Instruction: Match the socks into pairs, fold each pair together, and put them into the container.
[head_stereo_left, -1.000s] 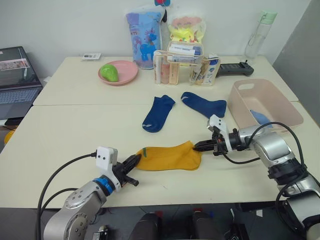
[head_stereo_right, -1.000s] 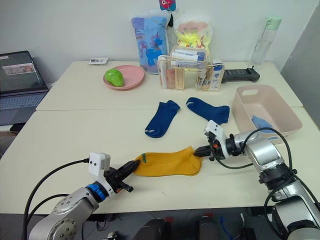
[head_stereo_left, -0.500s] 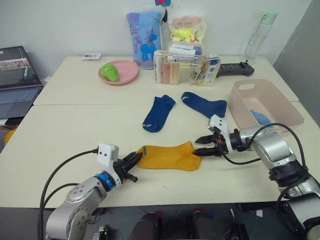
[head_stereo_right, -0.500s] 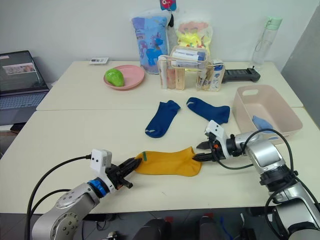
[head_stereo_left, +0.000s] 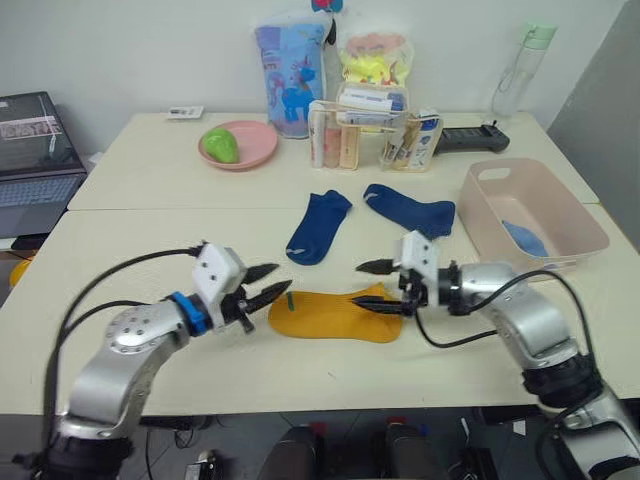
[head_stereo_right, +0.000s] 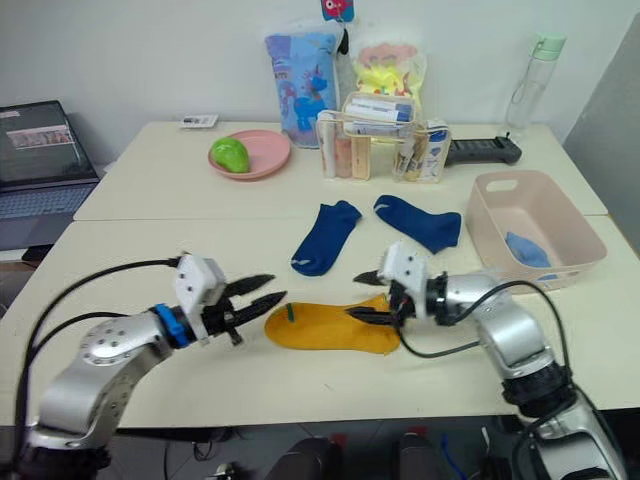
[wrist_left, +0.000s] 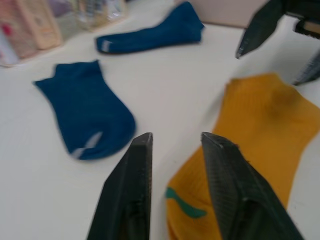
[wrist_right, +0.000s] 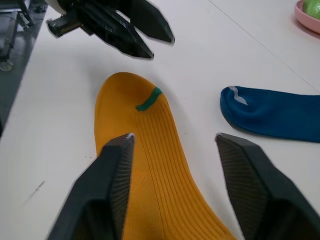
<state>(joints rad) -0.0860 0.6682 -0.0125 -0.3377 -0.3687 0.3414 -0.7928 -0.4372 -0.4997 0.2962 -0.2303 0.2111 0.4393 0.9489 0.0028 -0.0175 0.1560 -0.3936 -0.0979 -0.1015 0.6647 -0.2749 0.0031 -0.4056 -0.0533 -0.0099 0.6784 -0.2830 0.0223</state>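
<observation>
On the left, the left gripper (head_stereo_left: 268, 290) hovers just beside the near-left end of the yellow sock (head_stereo_left: 335, 314), its two fingers spread apart and holding nothing. The yellow sock lies flat on the table (head_stereo_left: 150, 240), near the front edge and about midway across; whether it is one sock or two stacked together cannot be told. Just beyond it, toward the far side, two navy socks lie apart from each other: the left navy sock (head_stereo_left: 319, 226) and the right navy sock (head_stereo_left: 409, 209), neither matched up nor folded.

At the right end of the yellow sock, the right gripper (head_stereo_left: 377, 287) is opened wide, both fingers above the fabric, with nothing clamped.

Farther right stands the pink tub (head_stereo_left: 575, 225), and a light blue sock (head_stereo_left: 524, 238) already lies inside it.

By the look of it, the light blue pair is dealt with, the yellow one is laid out and ready for folding, and the navy pair is untouched. So roughly a third of the job seems done; folding and placing yellow, then pairing, folding and placing navy, remain.
</observation>
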